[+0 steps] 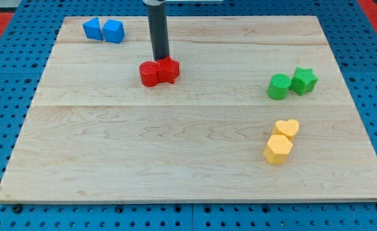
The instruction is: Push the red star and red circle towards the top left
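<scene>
My tip (162, 59) sat touching the top edge of the red circle (149, 74) and red star (169, 70), upper-middle of the table (175, 160). No fingers on this rod. Risk: pushing from there would've sent both down-view, or split them apart.

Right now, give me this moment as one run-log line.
my tip: touching red pair's top edge | red circle block, red star block: touching, upper centre | target top left: not reached

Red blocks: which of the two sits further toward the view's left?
The red circle, the rounder one, sits left; the red star touches its right side. My tip sits just above the pair, where they meet.
</scene>
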Tool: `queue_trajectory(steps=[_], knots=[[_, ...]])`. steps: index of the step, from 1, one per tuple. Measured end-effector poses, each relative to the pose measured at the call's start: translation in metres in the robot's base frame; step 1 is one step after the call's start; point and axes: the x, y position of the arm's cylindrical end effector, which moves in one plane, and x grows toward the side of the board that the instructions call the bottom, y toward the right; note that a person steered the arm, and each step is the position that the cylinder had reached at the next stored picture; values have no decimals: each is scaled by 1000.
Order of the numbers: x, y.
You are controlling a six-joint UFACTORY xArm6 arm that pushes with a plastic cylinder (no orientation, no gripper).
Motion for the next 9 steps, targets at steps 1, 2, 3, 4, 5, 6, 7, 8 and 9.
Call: queue_trajectory(steps=[1, 2, 3, 4, 5, 6, 7, 8, 9], knots=[[32, 37], [36, 70], [83, 81], [77, 16], [51, 4], [38, -13], [25, -57], [3, -98], [-25, -136]])
